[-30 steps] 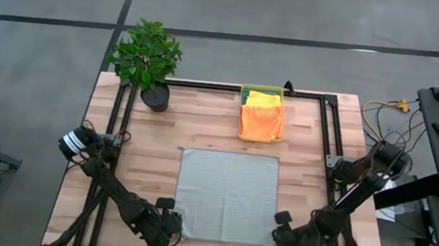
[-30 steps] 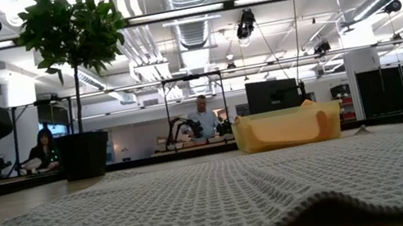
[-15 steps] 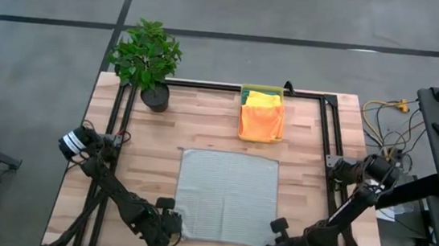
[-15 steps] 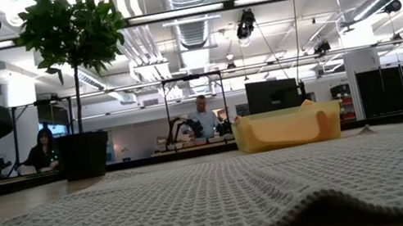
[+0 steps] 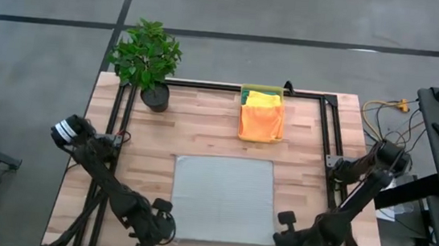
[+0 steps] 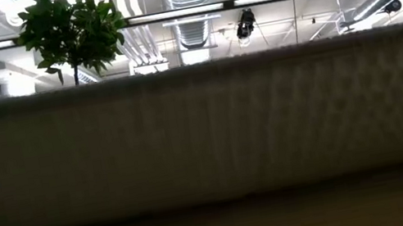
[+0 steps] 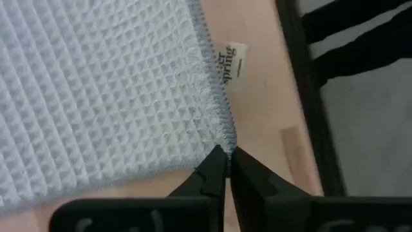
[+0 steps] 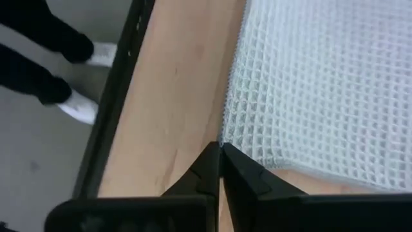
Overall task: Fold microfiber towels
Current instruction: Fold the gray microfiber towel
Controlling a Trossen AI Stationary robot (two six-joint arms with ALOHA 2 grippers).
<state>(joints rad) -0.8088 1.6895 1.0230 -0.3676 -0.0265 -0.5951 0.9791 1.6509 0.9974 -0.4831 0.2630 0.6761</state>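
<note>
A light grey waffle-weave towel (image 5: 222,197) lies spread in the middle of the table. Its near edge (image 6: 204,129) is raised and fills the low view like a wall. My left gripper (image 5: 169,230) is shut on its near left corner and my right gripper (image 5: 273,240) on its near right corner. Both corners show in the wrist views, beside the left gripper (image 7: 228,158) and the right gripper (image 8: 221,154). An orange towel (image 5: 261,123) and a yellow towel (image 5: 264,100) lie in the bin, the orange one lying in its near part. A strip of teal (image 5: 245,98) peeks out beside them. My left gripper pinches the grey towel's near left corner (image 7: 222,138) between its two fingers, slanting down from the near side. The corner is lifted off the table; the far part lies flat. My right gripper pinches the near right corner (image 8: 233,138) likewise, slanting down from the near side, with that corner raised.
A potted plant (image 5: 146,58) stands at the far left. The yellow bin (image 5: 263,88) sits at the far edge, in the middle. Black frame rails (image 5: 327,133) run along both sides of the table. A person's shoes (image 8: 84,103) show on the floor past the table's near edge.
My right gripper has shut on the towel's near right corner. Both grippers have then risen, lifting the towel's near edge off the table, so that it now blocks the low view. The far part of the towel has stayed flat.
</note>
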